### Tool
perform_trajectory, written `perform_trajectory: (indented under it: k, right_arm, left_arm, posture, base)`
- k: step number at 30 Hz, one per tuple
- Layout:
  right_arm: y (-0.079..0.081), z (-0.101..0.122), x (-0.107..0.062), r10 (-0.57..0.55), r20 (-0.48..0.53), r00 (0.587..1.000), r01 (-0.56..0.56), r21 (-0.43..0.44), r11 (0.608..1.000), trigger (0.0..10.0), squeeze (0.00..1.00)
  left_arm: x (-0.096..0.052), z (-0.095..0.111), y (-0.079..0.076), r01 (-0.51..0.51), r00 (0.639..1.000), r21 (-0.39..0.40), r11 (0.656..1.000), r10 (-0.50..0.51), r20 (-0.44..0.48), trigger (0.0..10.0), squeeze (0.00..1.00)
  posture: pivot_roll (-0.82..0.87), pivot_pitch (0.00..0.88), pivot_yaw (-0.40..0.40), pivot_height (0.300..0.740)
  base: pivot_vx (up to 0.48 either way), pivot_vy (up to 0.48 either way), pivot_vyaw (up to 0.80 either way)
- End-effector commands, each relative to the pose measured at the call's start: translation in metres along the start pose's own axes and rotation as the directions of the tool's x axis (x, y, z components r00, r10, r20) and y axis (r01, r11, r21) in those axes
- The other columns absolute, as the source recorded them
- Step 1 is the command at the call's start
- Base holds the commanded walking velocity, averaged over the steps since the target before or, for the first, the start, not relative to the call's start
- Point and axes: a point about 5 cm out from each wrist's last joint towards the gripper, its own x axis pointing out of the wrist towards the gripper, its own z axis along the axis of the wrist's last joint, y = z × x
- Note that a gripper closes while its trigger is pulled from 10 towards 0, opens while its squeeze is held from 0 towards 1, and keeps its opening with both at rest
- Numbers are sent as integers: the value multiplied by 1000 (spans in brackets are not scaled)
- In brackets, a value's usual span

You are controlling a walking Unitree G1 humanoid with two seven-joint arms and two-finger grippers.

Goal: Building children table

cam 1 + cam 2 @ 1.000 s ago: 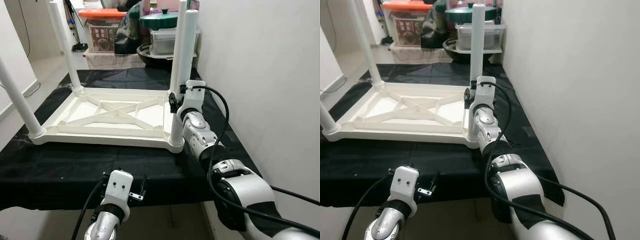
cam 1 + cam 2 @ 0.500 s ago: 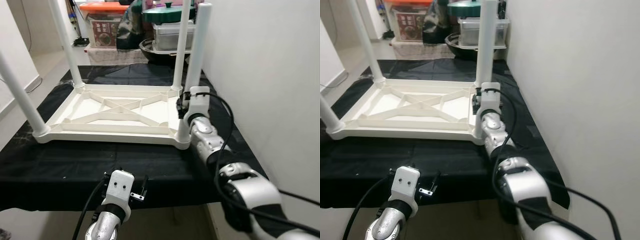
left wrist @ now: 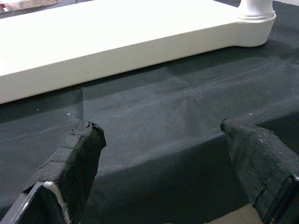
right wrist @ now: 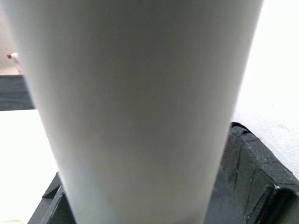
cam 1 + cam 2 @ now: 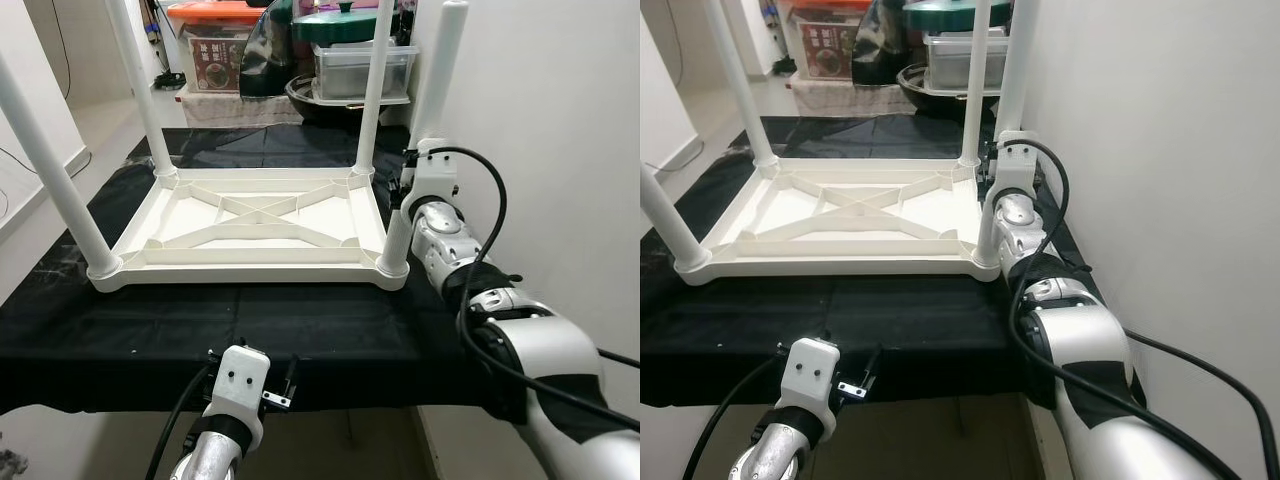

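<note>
Table (image 5: 250, 215) lies upside-down, 4 legs up; my right gripper (image 5: 402, 190) is open around the near-right leg (image 5: 425, 120); left gripper (image 3: 163, 154) spread wide.

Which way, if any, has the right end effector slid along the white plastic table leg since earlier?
No. The right end effector stays equally far above the base of the white plastic table leg; the camera shifted.

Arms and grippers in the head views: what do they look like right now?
Both arms are silver metal with black joint bands. Each ends in a white wrist block, with a thick black cable looping off it. The left gripper has two long black fingers wrapped in woven fabric. The right gripper is black too.
</note>
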Motion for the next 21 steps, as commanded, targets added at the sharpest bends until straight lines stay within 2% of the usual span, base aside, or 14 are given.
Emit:
perform_trajectory:
  k: [1,4,7,9,10,12,13,15,17,18,21]
  right_arm:
    - [-5,25,3,-23,81,996,21,21,1000,10000,0]
    - [-4,27,4,-20,81,996,18,30,999,10000,0]
    - [4,25,3,16,82,997,-19,37,999,10000,0]
    - [13,10,-1,56,56,997,-59,58,997,10000,0]
    - [13,10,-1,56,56,997,-59,58,997,10000,0]
    - [21,-7,-5,101,20,995,-102,123,987,10000,0]
    - [21,-7,-5,101,20,995,-102,123,987,10000,0]
    - [33,-26,-11,163,-14,987,-156,204,966,10000,0]
    - [33,-26,-11,163,-14,987,-156,204,966,10000,0]
    - [37,-34,-15,193,-20,981,-182,249,951,10000,0]
    - [38,-35,-16,202,-18,979,-191,260,947,10000,0]
  left_arm:
    - [-3,-1,-1,1,1000,-3,1000,-1,-16,10000,0]
    - [-3,-1,-1,0,1000,-3,1000,0,-17,10000,0]
    - [-3,-1,1,-7,1000,-4,1000,7,-18,10000,0]
    - [-2,-1,2,-8,1000,-2,1000,8,-18,10000,0]
    - [-2,-1,2,-8,1000,-2,1000,8,-18,10000,0]
    - [1,-2,2,-6,1000,-1,1000,6,-17,10000,0]
    - [1,-2,2,-6,1000,-1,1000,6,-17,10000,0]
    - [3,-2,3,-5,1000,0,1000,5,-17,10000,0]
    - [3,-2,3,-5,1000,0,1000,5,-17,10000,0]
    - [5,-3,3,-6,1000,1,1000,6,-19,10000,0]
    - [5,-3,3,-6,1000,1,1000,6,-20,10000,0]
  posture:
    - [37,30,-34,734]
    - [37,30,-34,734]
    - [29,32,-38,734]
    - [22,26,-33,734]
    - [22,26,-33,734]
    - [9,11,-31,734]
    - [9,11,-31,734]
    - [-1,4,-26,734]
    - [-1,4,-26,734]
    - [-4,0,-28,734]
    - [-4,0,-28,734]
  base:
    - [0,0,0]
    - [0,0,0]
    - [0,0,0]
    - [0,0,0]
    - [0,0,0]
    - [0,0,0]
    - [0,0,0]
    - [0,0,0]
    - [0,0,0]
    - [0,0,0]
    - [0,0,0]
